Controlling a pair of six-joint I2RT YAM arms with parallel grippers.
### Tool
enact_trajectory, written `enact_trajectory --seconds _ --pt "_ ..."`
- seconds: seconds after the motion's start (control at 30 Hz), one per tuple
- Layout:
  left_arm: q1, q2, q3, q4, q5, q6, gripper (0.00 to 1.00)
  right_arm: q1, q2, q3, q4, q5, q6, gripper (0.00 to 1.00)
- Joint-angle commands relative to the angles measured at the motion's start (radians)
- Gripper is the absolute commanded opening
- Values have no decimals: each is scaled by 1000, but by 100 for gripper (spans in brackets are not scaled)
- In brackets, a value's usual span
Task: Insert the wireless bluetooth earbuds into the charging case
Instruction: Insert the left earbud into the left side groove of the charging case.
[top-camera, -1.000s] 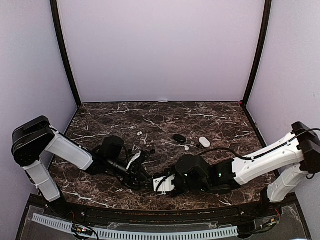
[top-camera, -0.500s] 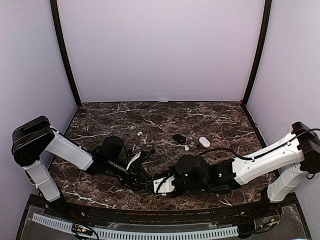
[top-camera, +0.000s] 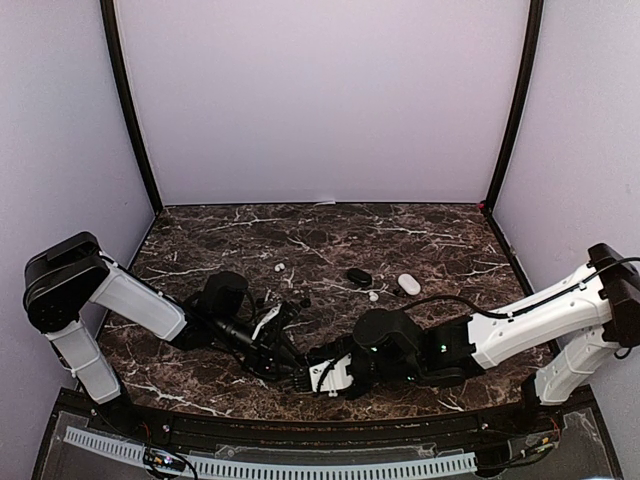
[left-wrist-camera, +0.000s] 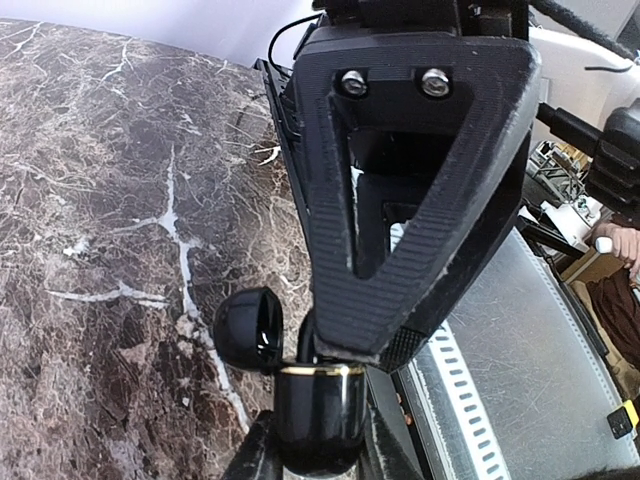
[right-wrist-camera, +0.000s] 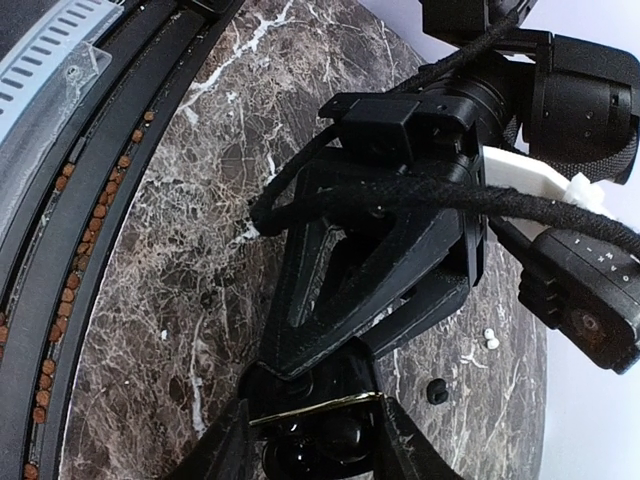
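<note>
- Top view: my left tool (top-camera: 288, 366) and my right tool (top-camera: 310, 377) meet tip to tip low over the counter (top-camera: 200, 240), near its front edge. The charging case is hidden between them here. One white earbud (top-camera: 279, 267) lies well beyond my left tool. A second white earbud (top-camera: 373, 295) lies beyond my right tool, just beside a black oval case (top-camera: 359, 276) and a white oval case (top-camera: 409, 284).
- Left wrist view: my left tool is clenched on the black charging case (left-wrist-camera: 320, 420). The case's gold rim faces up and its lid (left-wrist-camera: 250, 330) is swung open to one side. My right tool's big finger reaches from above right to that rim. This tool's job, I judge, is to hold the case level and dead steady without squeezing harder.
- Right wrist view: my right tool's fingers straddle the mouth of the case. I cannot tell whether they are released or pressing on it. I also cannot tell whether the dark rounded shapes inside are seated buds.
- To do the step well, I would draw my right tool straight away from the case mouth. Any sideways drag could flick a bud out or catch the open lid. I would check the bud sits flush before going for the next one.
</note>
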Motion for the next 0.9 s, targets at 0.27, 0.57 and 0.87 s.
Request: enact_trajectory --seconds 0.27,0.57,0.87 --pt "-4 -30 12 28 24 21 6 -74 -154 -6 37 -159 204 45" --pt "-4 -40 2 47 22 22 6 -107 -244 -71 81 -168 461 28" --pt "-4 -130 -109 226 -58 37 6 -229 -253 -160 103 -70 699 19"
